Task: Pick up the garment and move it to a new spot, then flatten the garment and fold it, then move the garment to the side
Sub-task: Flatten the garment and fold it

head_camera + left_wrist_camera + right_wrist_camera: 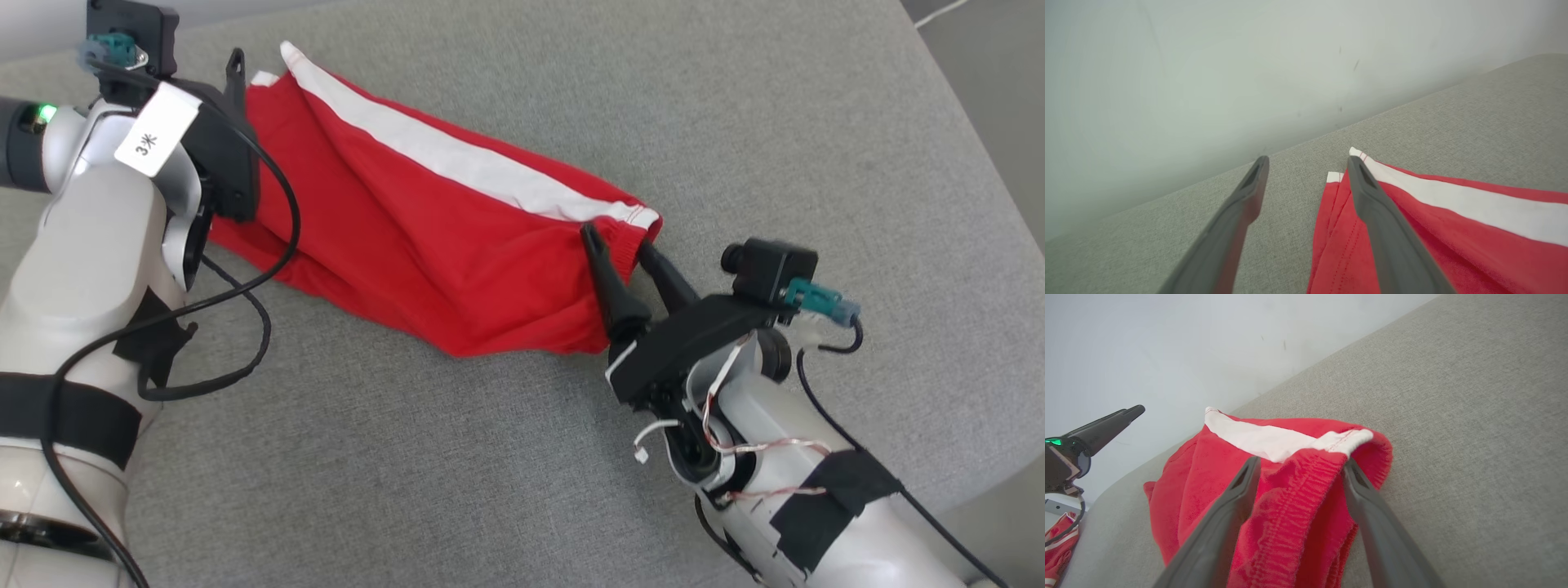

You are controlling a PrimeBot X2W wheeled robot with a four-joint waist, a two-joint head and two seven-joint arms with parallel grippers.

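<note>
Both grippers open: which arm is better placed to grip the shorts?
Right, likely: the right gripper straddles the waistband of the shorts; the left gripper has one finger over the hem corner, the other over cushion.

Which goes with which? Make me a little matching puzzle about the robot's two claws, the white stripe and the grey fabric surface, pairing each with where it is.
Things:
1. left gripper
2. right gripper
3. white stripe
4. grey fabric surface

Places:
A. beneath the red shorts
B. open, fingers astride the elastic waistband
C. open, at the hem end
D. running down the shorts' length

Pairs: 1-C, 2-B, 3-D, 4-A.
</note>
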